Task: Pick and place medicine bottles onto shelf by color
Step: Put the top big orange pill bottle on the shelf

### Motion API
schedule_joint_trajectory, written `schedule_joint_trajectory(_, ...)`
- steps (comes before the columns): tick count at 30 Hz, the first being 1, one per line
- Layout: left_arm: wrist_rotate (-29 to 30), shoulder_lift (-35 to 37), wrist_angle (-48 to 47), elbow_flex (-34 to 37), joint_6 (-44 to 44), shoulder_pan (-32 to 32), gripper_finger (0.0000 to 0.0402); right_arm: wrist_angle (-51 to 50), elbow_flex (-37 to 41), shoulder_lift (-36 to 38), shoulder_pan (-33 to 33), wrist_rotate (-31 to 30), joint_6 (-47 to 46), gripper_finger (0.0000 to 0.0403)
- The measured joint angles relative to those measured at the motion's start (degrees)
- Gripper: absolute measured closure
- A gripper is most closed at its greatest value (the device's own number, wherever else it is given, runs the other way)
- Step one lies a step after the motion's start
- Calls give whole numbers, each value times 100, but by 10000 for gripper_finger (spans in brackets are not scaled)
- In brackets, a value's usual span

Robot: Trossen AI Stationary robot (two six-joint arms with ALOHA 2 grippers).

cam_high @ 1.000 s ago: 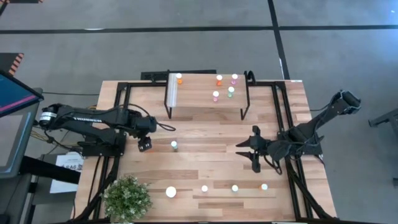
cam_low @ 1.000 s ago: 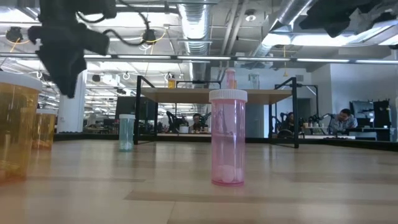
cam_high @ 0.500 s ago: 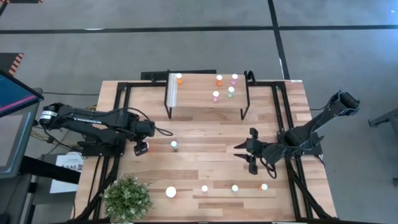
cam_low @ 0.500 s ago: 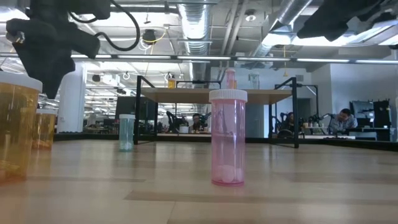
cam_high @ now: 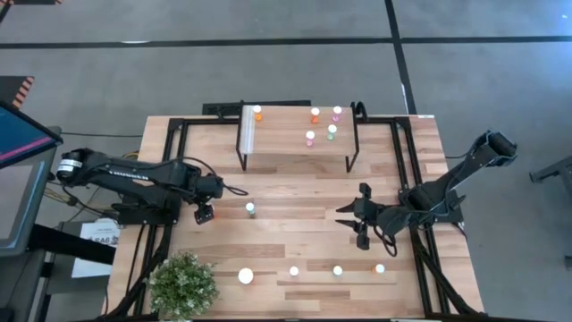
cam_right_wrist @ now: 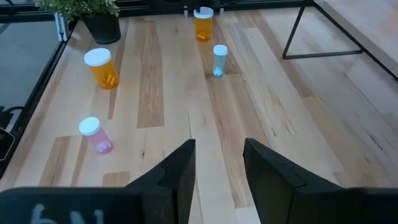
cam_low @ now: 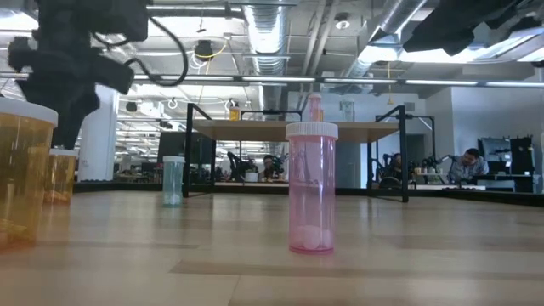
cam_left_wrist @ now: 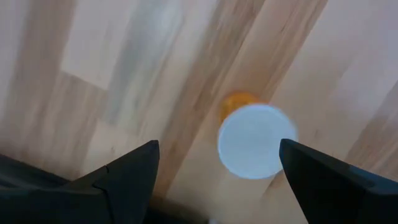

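Observation:
My left gripper [cam_high: 204, 215] [cam_left_wrist: 217, 146] hangs open near the table's left side, pointing down over a small orange bottle with a white cap [cam_left_wrist: 256, 140] [cam_right_wrist: 203, 23]. The bottle stands upright on the table. Its cap shows between the two fingers with a gap on one side only. A teal bottle [cam_high: 250, 209] stands just right of it. The shelf [cam_high: 277, 143] stands at the far edge and carries orange [cam_high: 257, 113], pink [cam_high: 310, 138] and green [cam_high: 332, 131] bottles. My right gripper [cam_high: 353, 222] [cam_right_wrist: 219, 149] waits open, right of centre.
Along the near edge stand a large orange bottle [cam_high: 246, 276] [cam_right_wrist: 101, 67], a pink one [cam_high: 294, 271] [cam_low: 311, 187] and two more small bottles [cam_high: 338, 270] [cam_high: 380, 268]. A potted plant [cam_high: 183, 284] fills the near left corner. Apart from the teal bottle, bare wood lies between the two grippers.
My left gripper has shifted a little toward the table's near left and has come over the small orange bottle. My right gripper has barely moved. No bottle has moved.

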State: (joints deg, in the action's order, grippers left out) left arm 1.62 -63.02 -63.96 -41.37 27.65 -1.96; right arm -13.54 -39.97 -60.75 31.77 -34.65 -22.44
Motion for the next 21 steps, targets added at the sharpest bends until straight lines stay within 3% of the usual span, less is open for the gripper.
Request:
schedule_joint_trajectory(5, -224, 17, 234, 212, -1, -4, 81, 0, 0, 0, -4, -7, 0, 246)
schedule_joint_trajectory(14, -46, 2, 340, 241, -104, 0, 81, -2, 0, 0, -4, -57, 2, 246)
schedule_joint_trajectory(21, 158, 26, 22, -201, -250, -2, 81, 7, 0, 2, -4, -61, 2, 246)
